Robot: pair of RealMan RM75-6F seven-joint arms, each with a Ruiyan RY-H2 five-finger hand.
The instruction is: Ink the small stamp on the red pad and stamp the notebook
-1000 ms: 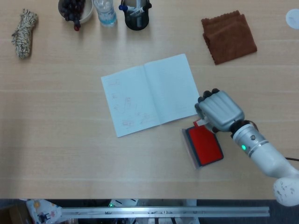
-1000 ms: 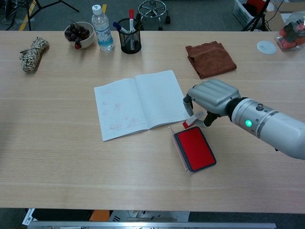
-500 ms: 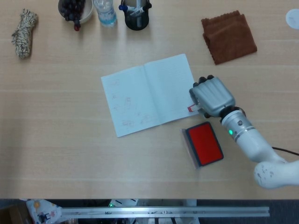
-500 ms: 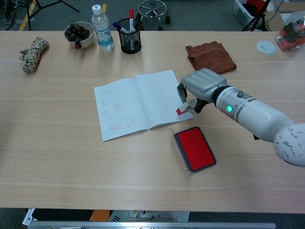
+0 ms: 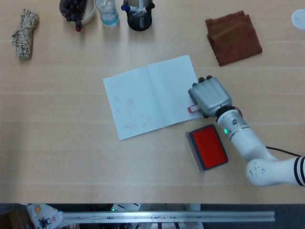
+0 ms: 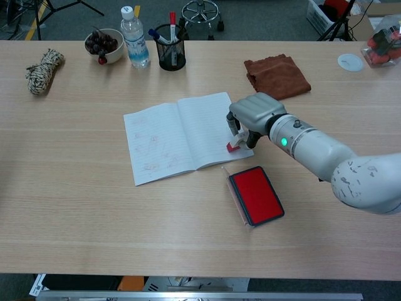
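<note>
Since a second ago my right hand has carried the stamp from the pad onto the notebook, frame centre. Fingers pinch it over the right page's lower edge. Stamping now; next I press down, then lift.

The tabletop is carrying an open notebook centrally, a red pad near right, a brown cloth far right, rope far left
</note>
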